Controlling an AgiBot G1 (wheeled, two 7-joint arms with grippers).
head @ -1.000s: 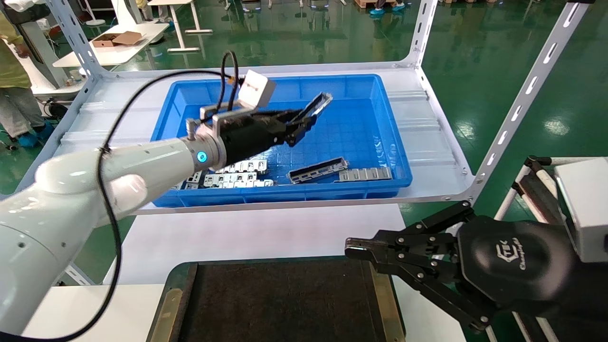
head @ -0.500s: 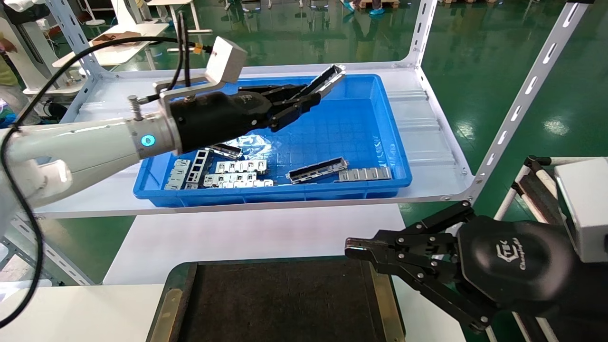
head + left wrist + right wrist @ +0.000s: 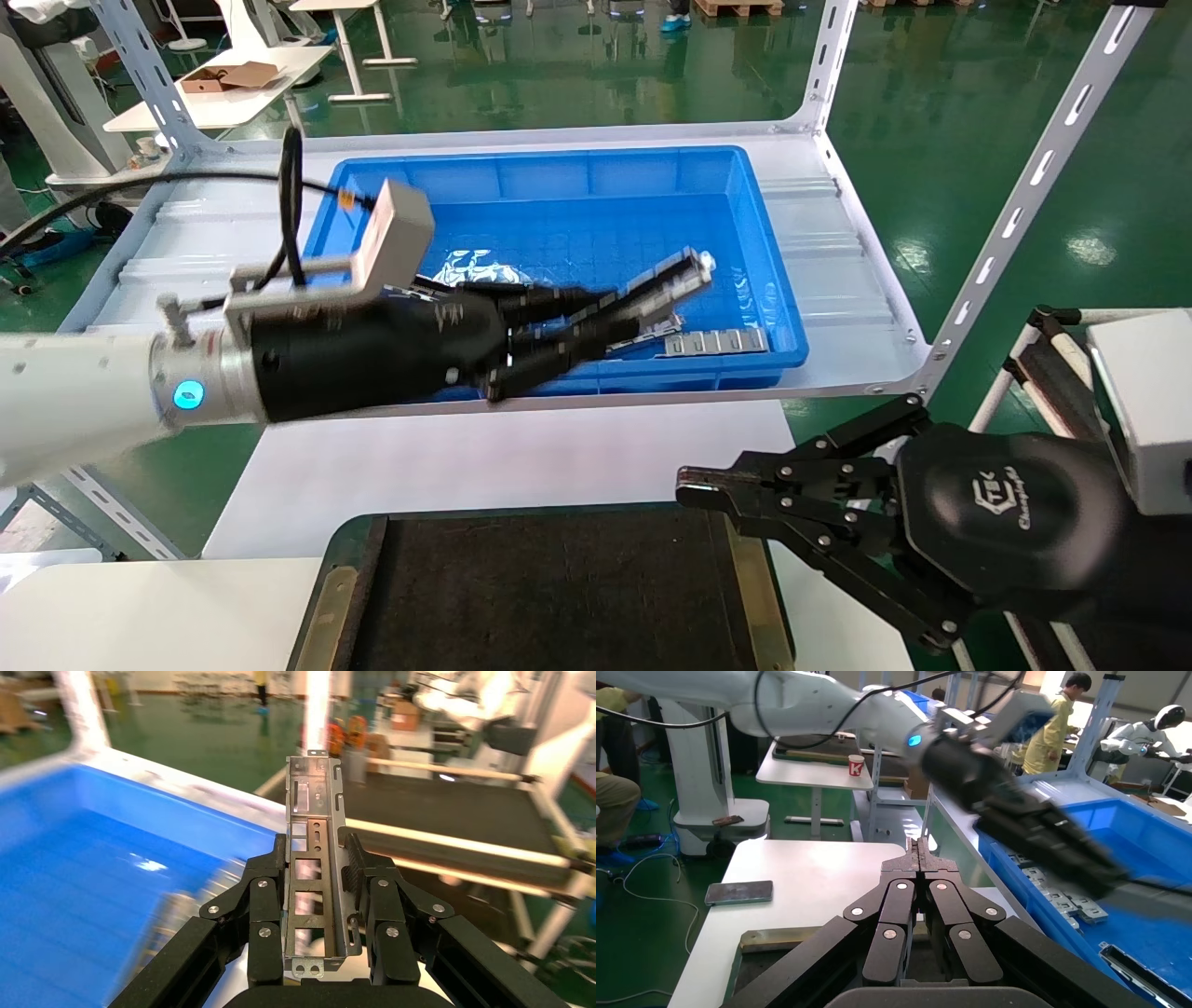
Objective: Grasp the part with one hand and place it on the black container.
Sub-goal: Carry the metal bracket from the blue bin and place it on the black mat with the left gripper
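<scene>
My left gripper (image 3: 610,315) is shut on the part (image 3: 669,277), a long grey metal channel with rectangular cut-outs. It holds the part in the air over the front half of the blue bin (image 3: 596,168). In the left wrist view the part (image 3: 316,804) stands out from between the closed fingers (image 3: 360,874). The black container (image 3: 549,596), a dark tray with olive-gold rims, lies on the white table close to me, below the gripper; it also shows in the right wrist view. My right gripper (image 3: 694,485) is shut and empty by the tray's right rim.
The blue bin sits on a white shelf (image 3: 838,280) with slotted uprights (image 3: 1024,196). Flat silver plates (image 3: 717,341) lie along the bin's front. A phone (image 3: 739,892) lies on the white table (image 3: 807,874). People stand farther off.
My left gripper has come back toward me with the part, from over the bin's far side to over its front edge. The right arm has not moved.
</scene>
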